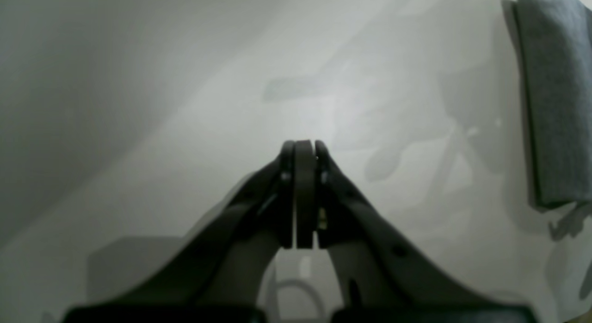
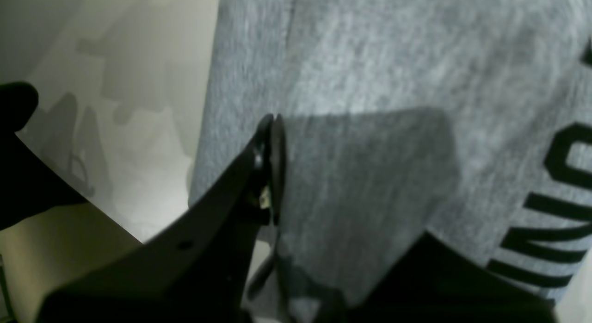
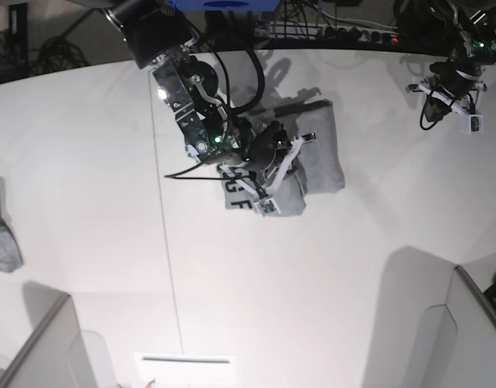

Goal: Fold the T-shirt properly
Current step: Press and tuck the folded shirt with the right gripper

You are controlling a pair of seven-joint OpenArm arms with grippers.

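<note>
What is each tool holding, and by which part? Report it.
Right tool: shut on a raised fold of the T-shirt, near its plain edge away from the lettering. Left tool: shut on nothing, over the bare table.

From my base view the white table (image 3: 328, 275) is brightly and evenly lit from above, with crisp dark shadows of the arms falling beside the T-shirt (image 3: 316, 162) and a soft grey shadow patch at lower right. My left wrist view is dim and hazy: the fingers (image 1: 303, 175) are soft-edged, and faint overlapping shadows spread across the pale surface. My right wrist view is blurred, the cloth weave smeared, with a hard-edged shadow block on the fabric and near-black silhouettes along the bottom.
</note>
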